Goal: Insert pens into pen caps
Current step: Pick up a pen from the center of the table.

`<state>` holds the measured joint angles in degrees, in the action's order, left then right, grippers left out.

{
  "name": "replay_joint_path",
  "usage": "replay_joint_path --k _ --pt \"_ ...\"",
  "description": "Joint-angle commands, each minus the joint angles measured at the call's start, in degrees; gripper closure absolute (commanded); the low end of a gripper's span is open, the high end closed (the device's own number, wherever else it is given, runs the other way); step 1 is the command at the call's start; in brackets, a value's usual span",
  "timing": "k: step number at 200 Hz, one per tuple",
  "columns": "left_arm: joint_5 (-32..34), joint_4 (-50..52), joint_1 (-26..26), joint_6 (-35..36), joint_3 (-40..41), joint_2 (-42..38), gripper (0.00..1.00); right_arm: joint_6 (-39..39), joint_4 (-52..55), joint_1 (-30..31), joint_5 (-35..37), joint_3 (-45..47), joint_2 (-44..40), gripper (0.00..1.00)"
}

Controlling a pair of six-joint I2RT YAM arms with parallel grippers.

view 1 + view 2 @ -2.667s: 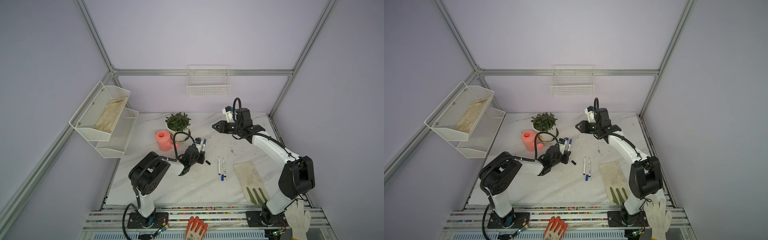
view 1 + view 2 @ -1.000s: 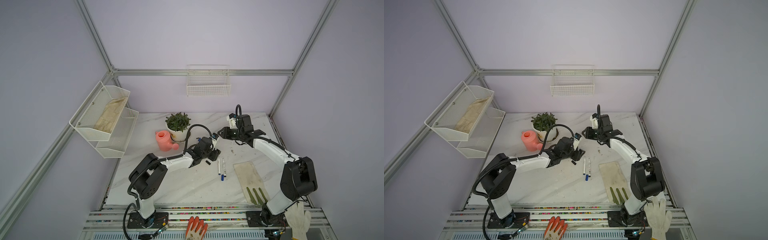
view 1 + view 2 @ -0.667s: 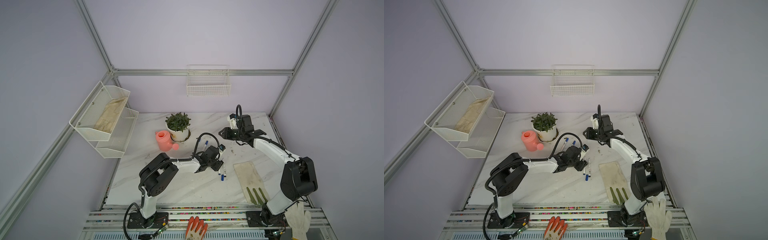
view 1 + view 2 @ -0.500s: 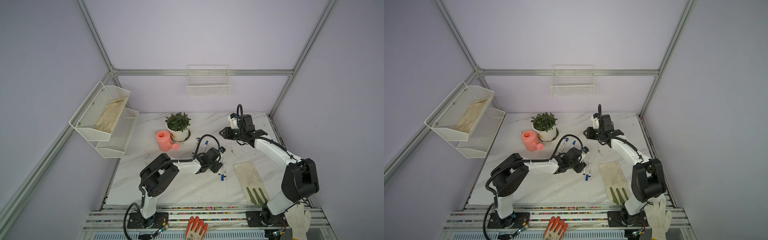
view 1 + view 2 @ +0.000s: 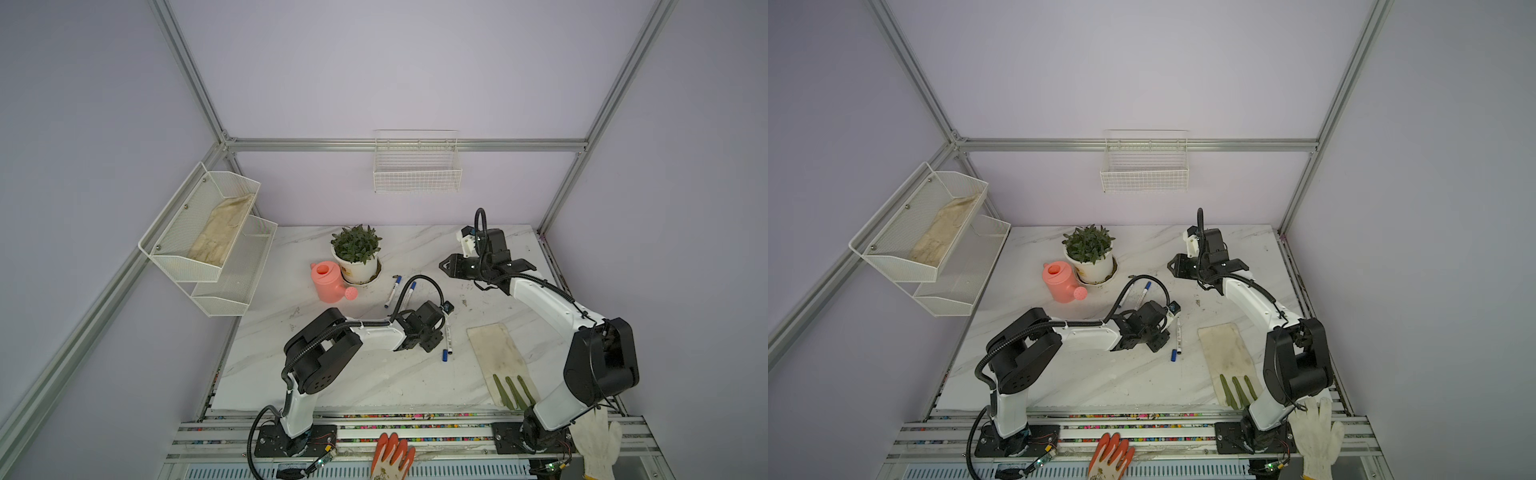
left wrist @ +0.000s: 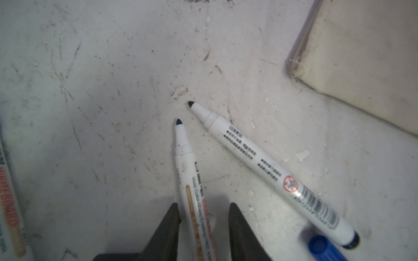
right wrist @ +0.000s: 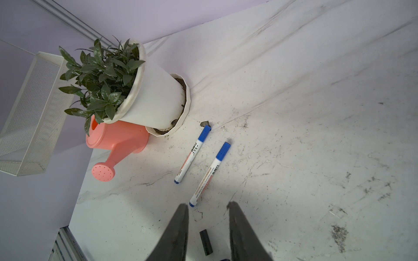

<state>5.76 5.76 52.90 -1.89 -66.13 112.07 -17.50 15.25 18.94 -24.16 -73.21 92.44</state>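
Marble table [image 5: 374,386], bearing four pens and two loose caps. Left gripper [image 6: 203,206] sat low at the middle of the frame in both top views. Its jaws were parted and straddled the first bare pen [image 6: 194,192]. The barrel ran just beside one of the fingers [image 6: 168,228], and a strip of table showed before the other, so the claw was released, not clamped. The second bare pen [image 6: 269,171] lay flat with its tip exposed. The two tips were near each other and the barrels splayed apart. In a top view this pen lay just right of the gripper, between it and the soiled glove [image 5: 498,361]. The blue cap [image 6: 323,248] lay loose at the second pen's rear end; whether they touched could not be told. The capped pens [image 7: 192,156], two in number with blue caps on, lay side by side a little below centre in the top views, near the potted plant [image 5: 356,253] and the pink watering can [image 5: 328,280]. The black cap [image 7: 206,241] lay loose on the table, showing in the right wrist view between the fingers but apart from both. Right gripper [image 7: 207,205] stood right of centre in the top views, released and grasping nothing.
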Motion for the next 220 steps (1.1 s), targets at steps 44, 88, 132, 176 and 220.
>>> replay_joint_path --k 44,88,132,176,220 --pt "1.93 3.98 -0.34 0.06 -5.38 1.20 1.00 0.33 1.35 -0.23 1.92 0.44 -2.05 0.67" --pt "2.24 -2.14 -3.17 -5.24 -6.57 -5.85 1.00 0.42 1.90 -0.38 1.90 0.07 -3.29 0.66" --pt "-6.15 -13.62 -10.25 -14.60 -1.50 -12.08 1.00 2.50 2.07 -0.38 -4.00 0.36 -5.09 0.59" --pt "-8.13 -20.85 -12.81 -17.29 2.64 -14.42 1.00 0.51 -2.26 -0.26 -10.86 4.15 -5.94 0.58" --pt "-10.07 -21.98 -12.89 -17.05 3.53 -14.69 1.00 -3.91 -9.85 -0.22 -14.40 6.15 -5.14 0.58"
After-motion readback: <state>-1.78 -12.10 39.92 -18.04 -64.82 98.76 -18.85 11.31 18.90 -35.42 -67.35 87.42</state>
